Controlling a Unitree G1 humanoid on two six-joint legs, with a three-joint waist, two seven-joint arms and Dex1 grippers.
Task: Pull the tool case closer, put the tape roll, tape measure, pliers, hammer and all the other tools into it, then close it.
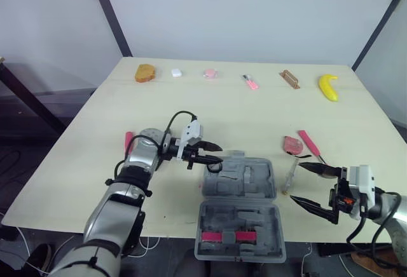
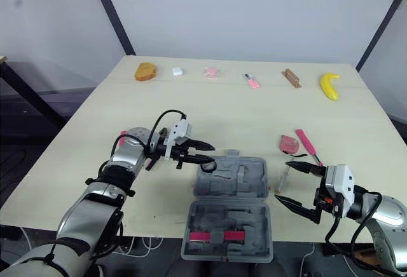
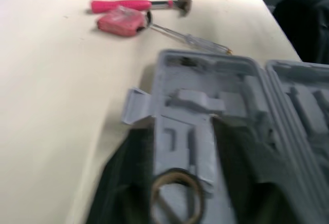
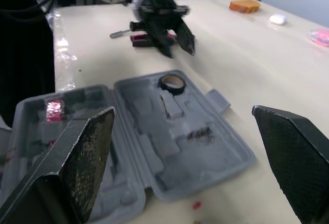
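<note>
The grey tool case (image 1: 240, 176) lies open at the table's near edge, its near half (image 1: 238, 229) holding a pink insert. A tape roll (image 4: 171, 82) rests in the far half's left corner. My left gripper (image 1: 220, 154) is closing, partly open, just above that corner, with the roll (image 3: 175, 193) below its fingers. At the case's right side my right gripper (image 1: 297, 181) is spread wide open and holds nothing. Beyond it lie a pink tape measure (image 1: 292, 144), a pink-handled hammer (image 1: 310, 143) and a clear screwdriver (image 1: 290, 172). A pink-handled tool (image 1: 129, 142) lies beside my left forearm.
Along the far edge sit a bread piece (image 1: 145, 72), a small white item (image 1: 176, 72), a pink item (image 1: 210, 73), a pink-white item (image 1: 250, 82), a brown block (image 1: 289, 79) and a banana (image 1: 328, 87). The case overhangs the table's near edge.
</note>
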